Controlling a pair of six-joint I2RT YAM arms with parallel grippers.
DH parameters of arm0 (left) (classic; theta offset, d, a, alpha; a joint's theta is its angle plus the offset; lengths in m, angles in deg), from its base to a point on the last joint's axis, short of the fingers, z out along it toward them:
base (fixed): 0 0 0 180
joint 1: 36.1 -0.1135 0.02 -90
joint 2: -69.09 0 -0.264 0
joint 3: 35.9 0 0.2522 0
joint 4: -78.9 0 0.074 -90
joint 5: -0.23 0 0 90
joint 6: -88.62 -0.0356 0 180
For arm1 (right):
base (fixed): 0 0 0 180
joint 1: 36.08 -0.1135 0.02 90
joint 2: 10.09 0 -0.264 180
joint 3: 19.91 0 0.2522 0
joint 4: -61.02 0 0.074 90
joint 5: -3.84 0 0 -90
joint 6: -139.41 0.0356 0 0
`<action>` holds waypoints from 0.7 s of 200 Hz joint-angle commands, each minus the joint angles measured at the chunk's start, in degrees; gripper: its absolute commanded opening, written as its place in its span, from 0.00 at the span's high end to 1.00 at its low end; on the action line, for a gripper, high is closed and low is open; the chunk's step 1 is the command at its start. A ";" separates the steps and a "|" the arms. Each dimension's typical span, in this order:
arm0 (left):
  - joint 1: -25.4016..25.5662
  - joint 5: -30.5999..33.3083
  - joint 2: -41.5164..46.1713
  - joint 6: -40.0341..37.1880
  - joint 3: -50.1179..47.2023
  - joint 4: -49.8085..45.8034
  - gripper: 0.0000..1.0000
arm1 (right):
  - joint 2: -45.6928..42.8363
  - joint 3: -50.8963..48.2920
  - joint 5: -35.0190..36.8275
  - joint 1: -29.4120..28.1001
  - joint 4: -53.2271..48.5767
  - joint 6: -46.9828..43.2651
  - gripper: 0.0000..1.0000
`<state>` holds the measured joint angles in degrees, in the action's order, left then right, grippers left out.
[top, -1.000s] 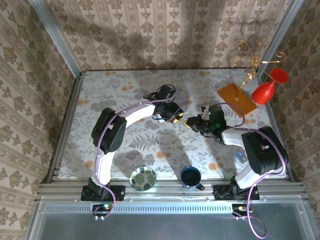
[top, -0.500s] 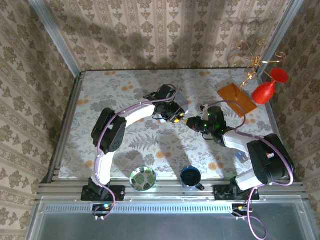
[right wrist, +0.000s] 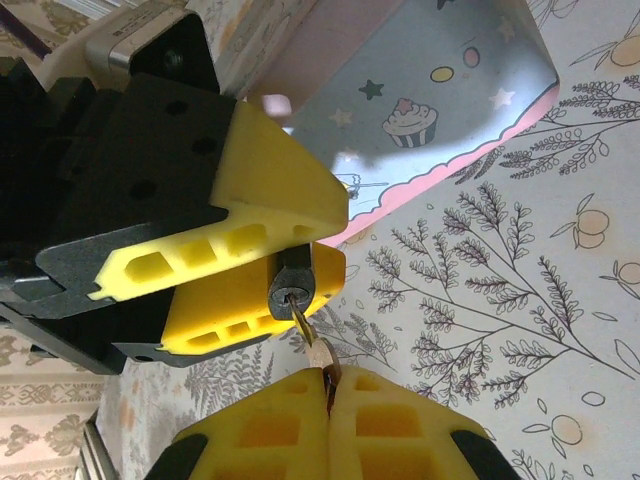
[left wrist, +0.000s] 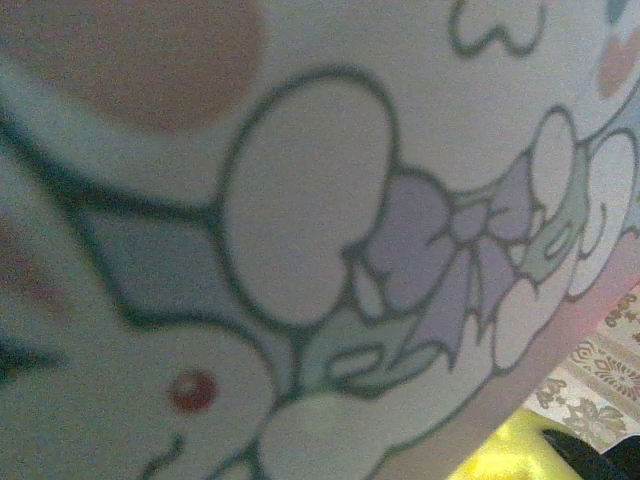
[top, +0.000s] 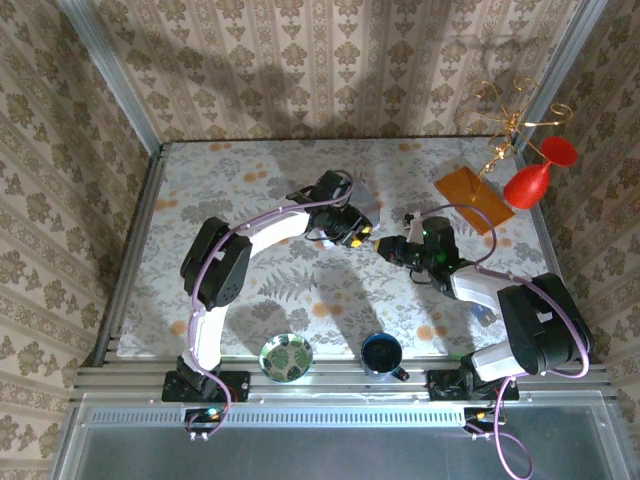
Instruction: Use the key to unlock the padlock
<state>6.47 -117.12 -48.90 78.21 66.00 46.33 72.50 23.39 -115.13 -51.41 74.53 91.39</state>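
The padlock (right wrist: 292, 284) is a tiny dark lock, clamped between the yellow fingers (right wrist: 250, 215) of my left gripper (right wrist: 325, 248), keyhole end facing out. The key (right wrist: 305, 328) has its blade tip in that keyhole. Its brass head is pinched in my right gripper (right wrist: 328, 385), which is shut. From above, my left gripper (top: 358, 237) and right gripper (top: 386, 244) almost meet tip to tip over the middle of the table, and the padlock and key are too small to make out there.
A lavender picture-lidded tin (top: 366, 211) lies just behind the left gripper, and its cartoon lid (left wrist: 300, 220) sits close under the left wrist camera. A red glass (top: 530, 180), gold wire stand (top: 500, 120) and orange card (top: 472, 197) stand back right. A green bowl (top: 286, 356) and blue cup (top: 382, 352) sit at the near edge.
The right arm has moved a little and its wrist has shifted. The small gap between the two grippers remains, with the key up at the padlock.
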 commanded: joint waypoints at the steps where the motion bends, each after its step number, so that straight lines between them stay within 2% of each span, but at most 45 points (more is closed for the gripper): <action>1: 1.12 -9.02 -0.91 5.64 -1.15 -5.65 1.00 | -0.45 -0.40 -1.97 0.41 5.60 0.47 1.00; 64: 0.78 -8.86 -1.10 6.52 -0.98 -4.79 1.00 | -2.46 -1.91 -2.01 0.62 2.54 -0.48 1.00; 99: 0.64 -8.68 -1.35 6.77 -0.76 -4.48 1.00 | -7.11 -3.30 -1.67 0.65 -0.43 -1.24 1.00; 140: 0.59 -8.62 -1.36 6.84 -0.95 -4.03 1.00 | -6.49 -3.17 -1.88 0.63 -0.03 -0.32 1.00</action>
<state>6.56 -117.69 -48.90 78.80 66.13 46.50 65.79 20.55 -116.05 -50.95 75.09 91.36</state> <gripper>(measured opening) 0.315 0.064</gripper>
